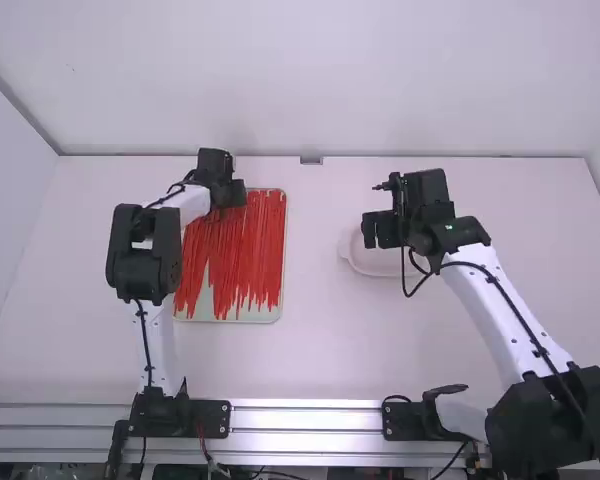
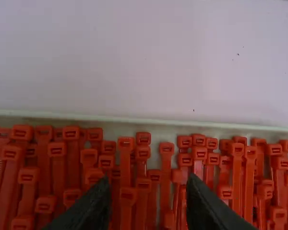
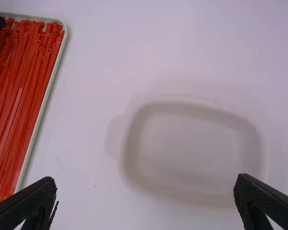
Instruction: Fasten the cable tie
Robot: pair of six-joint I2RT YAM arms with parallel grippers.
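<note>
Many orange-red cable ties (image 2: 125, 163) lie side by side, square heads together.

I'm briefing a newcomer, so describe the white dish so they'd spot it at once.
On the table, look right of the tray of red ties. The dish lies beneath the right gripper. Unlike the flat tray, it is a rounded, empty white tub with a small tab on one end.

A pale tray (image 1: 230, 318) of red cable ties (image 1: 235, 250) lies on the white table (image 1: 430, 330), left of middle. A shallow white dish (image 1: 355, 255) lies right of it.
</note>
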